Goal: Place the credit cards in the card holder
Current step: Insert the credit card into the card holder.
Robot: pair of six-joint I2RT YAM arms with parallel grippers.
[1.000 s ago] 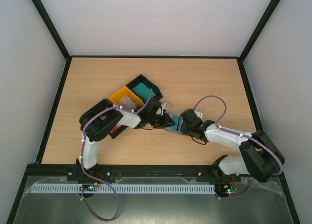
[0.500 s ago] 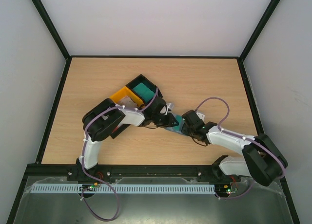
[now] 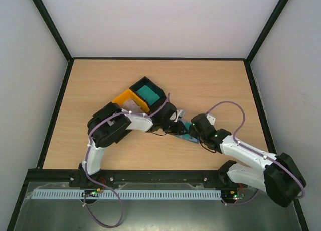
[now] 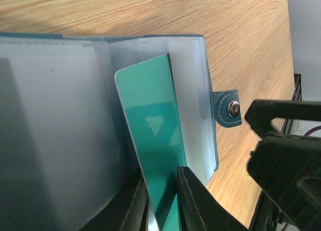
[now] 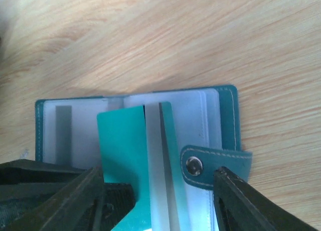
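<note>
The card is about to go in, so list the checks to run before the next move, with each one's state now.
1. Slate-blue folding card holder lies open on the wooden table: ok.
2. Thin teal plastic card pinched in the left end effector: ok.
3. Card tip in among the clear plastic sleeves: ok.
4. Card tip inside one pocket: cannot tell.
5. Card fully seated: not ok, much of it sticks out.
6. Right end effector open, gripping nothing: ok.
</note>
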